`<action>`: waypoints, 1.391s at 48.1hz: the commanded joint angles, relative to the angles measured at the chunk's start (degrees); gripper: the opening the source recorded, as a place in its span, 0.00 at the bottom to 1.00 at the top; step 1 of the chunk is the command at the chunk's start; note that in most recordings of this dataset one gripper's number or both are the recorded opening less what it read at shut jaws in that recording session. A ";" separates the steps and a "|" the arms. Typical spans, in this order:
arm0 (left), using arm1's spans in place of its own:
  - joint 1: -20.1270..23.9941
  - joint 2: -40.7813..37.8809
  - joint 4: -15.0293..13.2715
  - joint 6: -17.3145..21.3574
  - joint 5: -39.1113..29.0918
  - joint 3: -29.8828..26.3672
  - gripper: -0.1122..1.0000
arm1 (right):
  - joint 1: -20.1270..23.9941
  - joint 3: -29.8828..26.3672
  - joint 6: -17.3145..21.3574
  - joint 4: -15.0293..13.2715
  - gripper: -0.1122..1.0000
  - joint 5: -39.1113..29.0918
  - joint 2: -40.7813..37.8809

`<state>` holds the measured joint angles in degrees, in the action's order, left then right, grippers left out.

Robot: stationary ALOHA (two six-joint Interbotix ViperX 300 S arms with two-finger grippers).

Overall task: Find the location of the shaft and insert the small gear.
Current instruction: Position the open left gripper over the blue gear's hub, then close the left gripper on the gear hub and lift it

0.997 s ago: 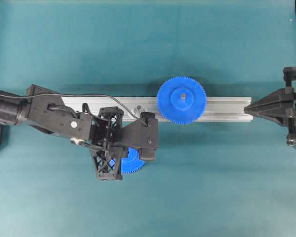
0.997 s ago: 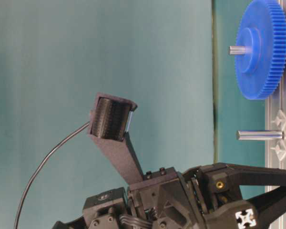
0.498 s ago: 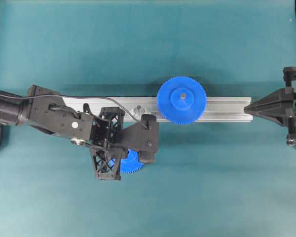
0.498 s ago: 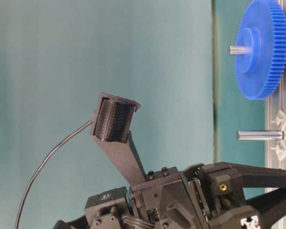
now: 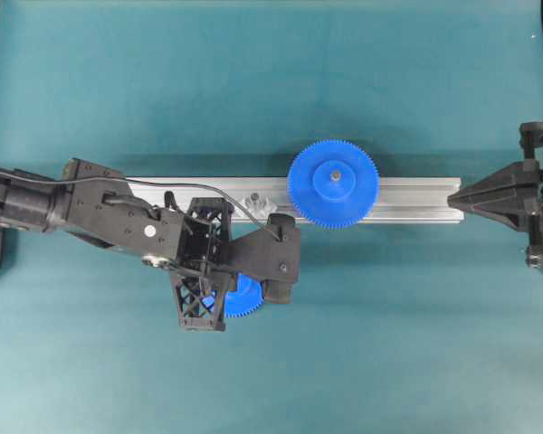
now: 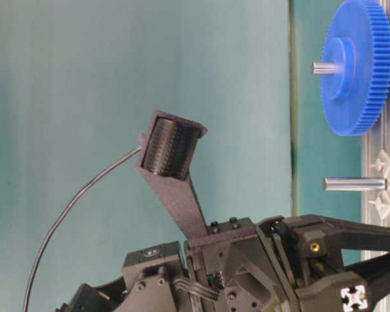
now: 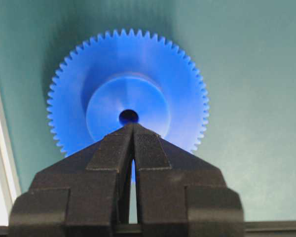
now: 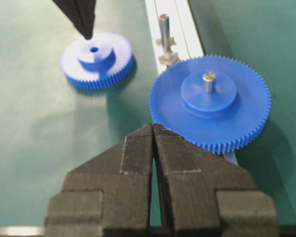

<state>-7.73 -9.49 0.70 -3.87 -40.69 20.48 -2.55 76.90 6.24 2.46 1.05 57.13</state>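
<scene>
my left end effector (image 7: pixel 133 127) pressed together, tips over small gear (image 7: pixel 128 93) hub (flat on desk (image 5: pixel 389 316)); shaft (image 8: pixel 164 29) bare on rail (image 5: pixel 416 201); right end effector (image 8: pixel 152 129) pressed together too.

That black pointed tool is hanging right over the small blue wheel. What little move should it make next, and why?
Probably open up. The left tool is shut, its tip poised over the hub of the small gear, which lies flat on the mat beside the rail. Shut, it cannot grasp the gear, and the empty shaft waits on the rail.
</scene>
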 commanded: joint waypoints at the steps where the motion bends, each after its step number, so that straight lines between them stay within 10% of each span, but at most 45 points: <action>1: -0.18 0.79 0.09 0.00 0.00 -1.23 0.10 | -0.18 -0.70 0.62 0.09 0.12 0.18 -0.44; 16: -0.18 0.79 0.18 -0.53 0.26 -1.41 0.17 | -0.18 -0.62 0.62 0.09 0.12 0.26 -0.35; 34: 0.18 0.26 0.18 -0.44 0.35 -1.85 0.94 | -0.18 0.26 0.62 0.09 0.12 0.18 2.11; 67: 0.62 -1.85 0.09 -0.70 0.00 -2.72 0.94 | -0.18 0.35 0.62 0.09 0.12 -1.49 2.64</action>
<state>-6.86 -12.13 0.79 -4.48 -40.87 18.63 -2.55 77.96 6.33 2.46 -0.70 60.21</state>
